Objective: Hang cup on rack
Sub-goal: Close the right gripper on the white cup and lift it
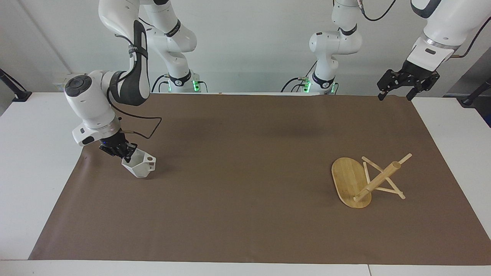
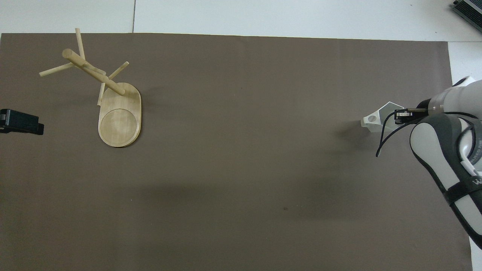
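— Where do we find the cup (image 1: 139, 167)?

— We find the white faceted mug lifted clear of the brown mat (image 1: 245, 230), at the right arm's end of the bench (image 1: 23, 172). The right hand (image 1: 123, 153) is clenched on the mug's rim, one finger inside the mouth. The handle with its round hole points toward the middle of the mat. The overhead view confirms the hold (image 2: 400, 116), with the mug (image 2: 378, 119) casting a shadow on the mat beside it.

— And the rack (image 1: 364, 180)?

— We note the bamboo mug stand standing upright on the mat at the left arm's end, its oval base flat on the mat, post and pegs up in the air, well apart from the mug.

— The left hand (image 1: 395, 94)?

— Released, fingers spread, waiting in the air over the mat's end nearest its own base. It holds nothing.
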